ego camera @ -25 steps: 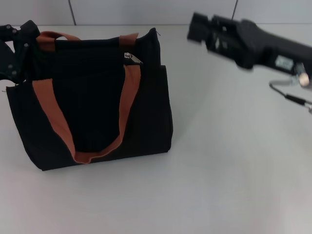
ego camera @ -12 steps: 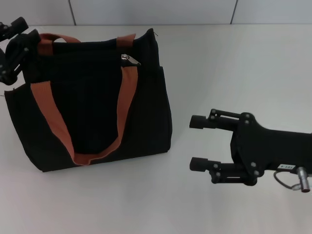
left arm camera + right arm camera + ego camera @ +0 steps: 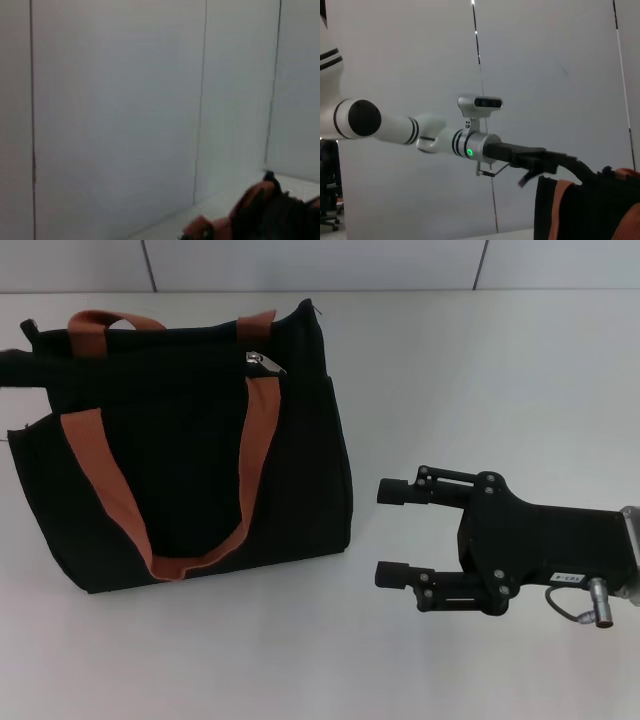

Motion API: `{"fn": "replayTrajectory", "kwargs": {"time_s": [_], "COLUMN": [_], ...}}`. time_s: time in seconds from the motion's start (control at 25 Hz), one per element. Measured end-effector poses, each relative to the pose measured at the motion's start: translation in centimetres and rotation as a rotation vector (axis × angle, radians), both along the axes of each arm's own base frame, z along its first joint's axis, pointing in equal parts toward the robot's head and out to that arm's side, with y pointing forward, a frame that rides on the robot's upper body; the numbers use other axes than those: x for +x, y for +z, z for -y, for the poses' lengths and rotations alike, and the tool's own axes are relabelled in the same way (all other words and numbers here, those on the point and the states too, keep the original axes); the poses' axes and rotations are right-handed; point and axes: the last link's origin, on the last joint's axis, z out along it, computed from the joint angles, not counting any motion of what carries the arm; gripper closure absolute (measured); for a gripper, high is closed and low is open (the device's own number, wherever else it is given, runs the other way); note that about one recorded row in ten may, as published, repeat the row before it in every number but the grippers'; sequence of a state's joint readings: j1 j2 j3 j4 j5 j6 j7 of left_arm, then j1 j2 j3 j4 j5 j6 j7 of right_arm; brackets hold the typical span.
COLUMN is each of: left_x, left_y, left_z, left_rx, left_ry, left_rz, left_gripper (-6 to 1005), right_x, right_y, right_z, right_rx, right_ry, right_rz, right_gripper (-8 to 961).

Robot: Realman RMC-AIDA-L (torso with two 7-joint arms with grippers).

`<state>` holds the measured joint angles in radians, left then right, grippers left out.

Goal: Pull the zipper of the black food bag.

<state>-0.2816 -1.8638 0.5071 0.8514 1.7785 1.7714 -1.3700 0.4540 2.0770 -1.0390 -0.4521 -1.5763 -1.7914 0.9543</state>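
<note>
The black food bag [image 3: 200, 460] stands upright on the table at the left, with two brown-orange straps [image 3: 262, 440]. The silver zipper pull [image 3: 263, 361] lies at the bag's top edge, where the right strap meets it. My right gripper [image 3: 384, 532] hovers low over the table just right of the bag, open, its fingers pointing at the bag's side with nothing between them. My left gripper [image 3: 20, 368] is a dark shape at the bag's top left corner. In the right wrist view the left gripper [image 3: 570, 164] reaches onto the bag's [image 3: 580, 210] upper edge.
The white table [image 3: 480, 380] stretches behind and to the right of the bag. A light panelled wall [image 3: 320, 262] runs along the back. A cable and plug [image 3: 600, 612] hang off the right wrist.
My right arm has swung from high at the back right down to table level beside the bag, then eased slightly left. The left gripper has slid left, mostly out of the head view.
</note>
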Motion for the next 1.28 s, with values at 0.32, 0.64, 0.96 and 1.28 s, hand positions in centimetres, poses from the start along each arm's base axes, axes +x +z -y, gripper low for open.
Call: {"fn": "replayTrajectory", "kwargs": {"time_s": [0.32,0.64,0.96,1.28], "left_x": [1.2,3.0,3.7,2.0], "left_y": [2.1,-1.2,-8.9,-13.0], "left_z": [1.6,1.7,3.6,6.8], "left_rx": [-0.165,-0.074,-0.177,-0.364], "left_ry": [-0.040,-0.216,-0.303,-0.238], "left_rz": [-0.003,0.171,0.249,0.231], "left_gripper": [201,162,164,165], "right_x": [-0.3,-0.5,0.3,0.8], "right_y": [-0.5,-1.3,-2.2,-3.1], "right_z": [-0.6,-0.6,-0.1,0.9], "right_rx": [-0.008,-0.031,-0.017,-0.051], "right_ry": [0.004,0.010,-0.009,-0.017], "right_rz": [0.033,0.043,0.061,0.078], "right_gripper": [199,199,200,200]}}
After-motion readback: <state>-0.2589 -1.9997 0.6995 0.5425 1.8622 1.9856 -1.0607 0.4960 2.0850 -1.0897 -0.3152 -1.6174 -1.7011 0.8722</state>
